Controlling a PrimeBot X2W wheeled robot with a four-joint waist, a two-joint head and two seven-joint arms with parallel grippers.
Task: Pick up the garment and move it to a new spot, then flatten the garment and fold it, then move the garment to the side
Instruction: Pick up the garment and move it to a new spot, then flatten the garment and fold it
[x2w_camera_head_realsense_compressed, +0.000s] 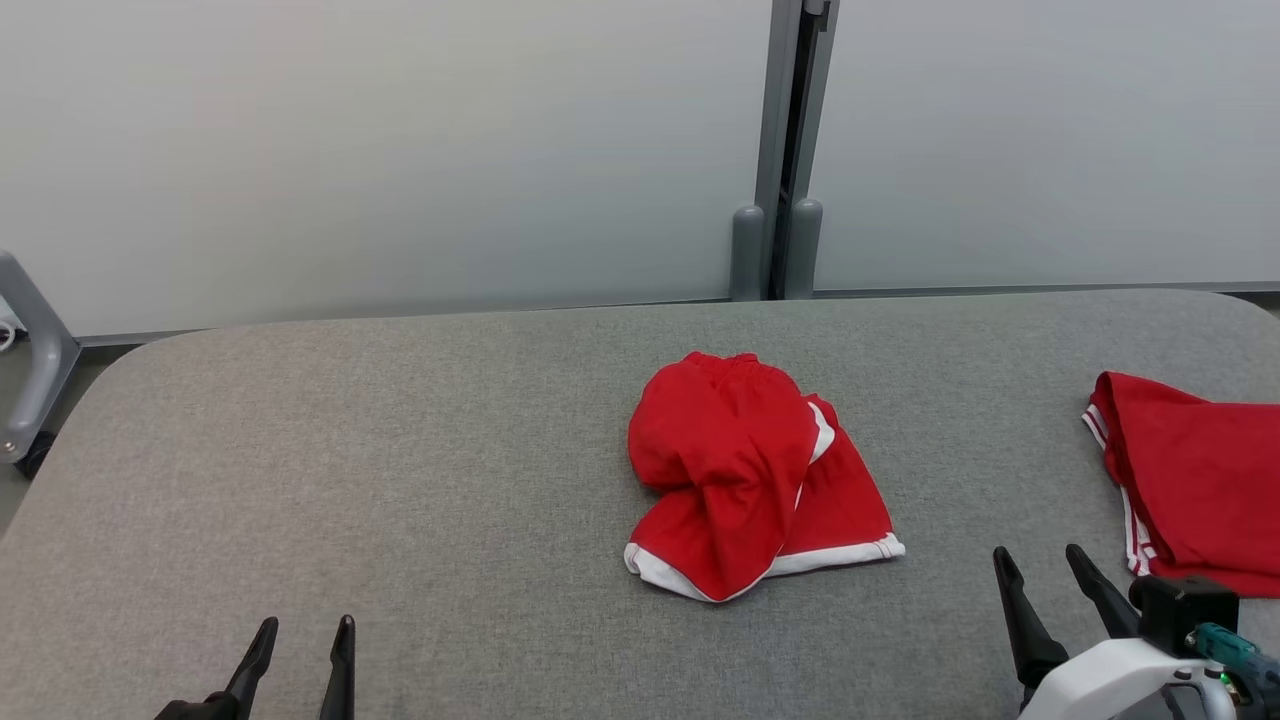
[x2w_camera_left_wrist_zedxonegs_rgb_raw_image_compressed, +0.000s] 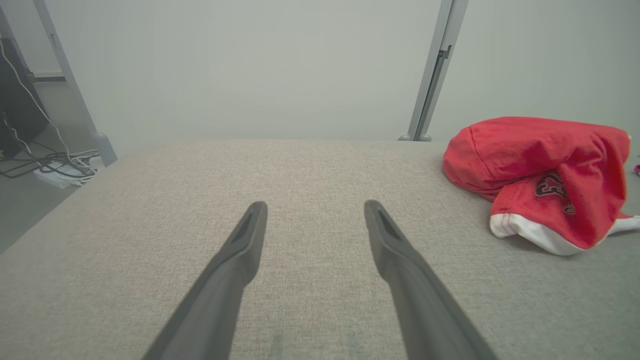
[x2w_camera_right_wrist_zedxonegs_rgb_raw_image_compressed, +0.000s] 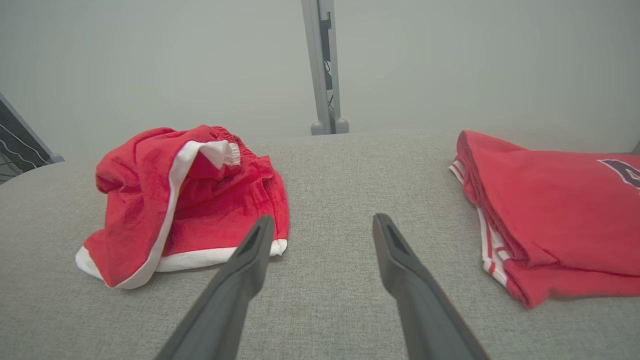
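A crumpled red garment (x2w_camera_head_realsense_compressed: 745, 470) with white trim, a pair of shorts, lies bunched near the middle of the grey padded table (x2w_camera_head_realsense_compressed: 400, 470). The left wrist view has the garment (x2w_camera_left_wrist_zedxonegs_rgb_raw_image_compressed: 540, 175) at its right; the right wrist view has the garment (x2w_camera_right_wrist_zedxonegs_rgb_raw_image_compressed: 180, 200) at its left. My left gripper (x2w_camera_head_realsense_compressed: 305, 635) stands open at the lower left, well apart from the garment, with bare table between its fingers (x2w_camera_left_wrist_zedxonegs_rgb_raw_image_compressed: 245, 240). My right gripper (x2w_camera_head_realsense_compressed: 1040, 565) stands open at the lower right, to the garment's right, holding nothing.
A second red piece of clothing (x2w_camera_head_realsense_compressed: 1195, 480), folded flat, lies at the table's right edge, close beside my right gripper, and shows as folded clothing (x2w_camera_right_wrist_zedxonegs_rgb_raw_image_compressed: 550, 205) in the right wrist view. A pale wall with a grey post (x2w_camera_head_realsense_compressed: 785, 150) stands behind the table. Cables (x2w_camera_left_wrist_zedxonegs_rgb_raw_image_compressed: 55, 165) lie on the floor at left.
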